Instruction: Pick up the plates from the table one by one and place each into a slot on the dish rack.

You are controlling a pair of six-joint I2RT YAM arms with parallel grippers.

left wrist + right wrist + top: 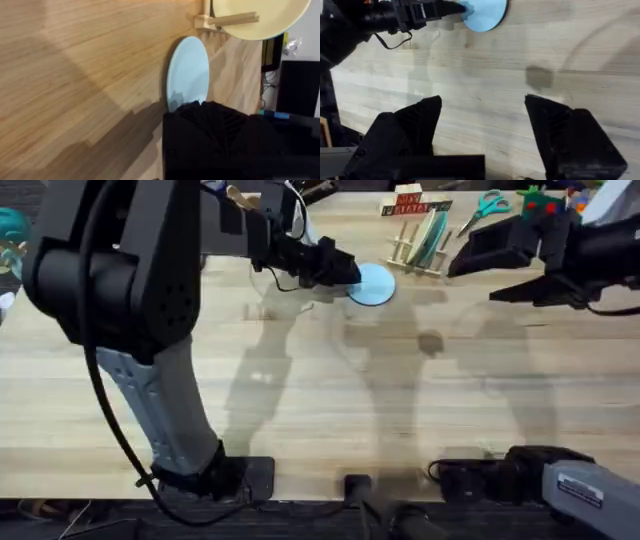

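Note:
A pale light blue plate (377, 284) lies on the table (320, 400) just in front of the dish rack (420, 248). My left gripper (340, 270) reaches in from the left and is shut on the plate's (188, 70) near edge. In the right wrist view its fingertips meet the plate's rim (487, 12). A turquoise plate (437, 238) stands on edge in the rack. In the left wrist view a pale yellow dish (260, 17) leans against a rack peg (232, 20). My right gripper (472, 282) hovers to the right of the rack, and its fingers (427, 112) are spread wide with nothing between them.
Red-lettered wooden blocks (405, 202) sit behind the rack. Green-handled scissors (487, 205) and colourful toys (545, 200) lie at the far right. The wide middle and front of the tabletop show bare wood.

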